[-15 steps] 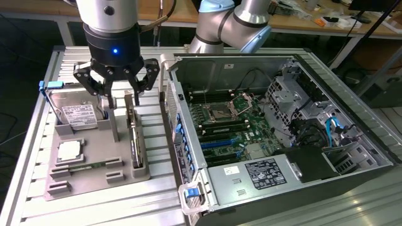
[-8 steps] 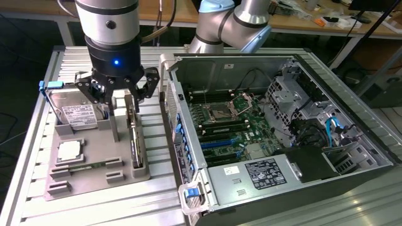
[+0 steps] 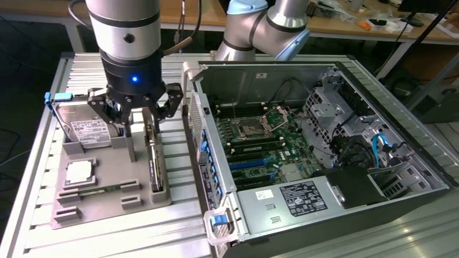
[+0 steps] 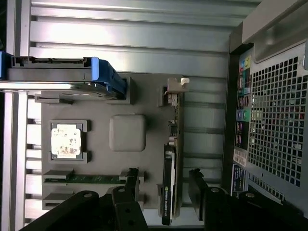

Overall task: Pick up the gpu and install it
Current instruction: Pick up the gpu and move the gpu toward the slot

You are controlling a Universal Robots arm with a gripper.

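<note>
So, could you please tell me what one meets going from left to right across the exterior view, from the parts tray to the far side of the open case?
hard drive → gpu → CPU socket → blue cable

Shows the gripper (image 3: 140,122) spread wide just above the gpu (image 3: 156,166), upright in the tray (image 3: 107,203) beside the open case (image 3: 244,80).
</note>
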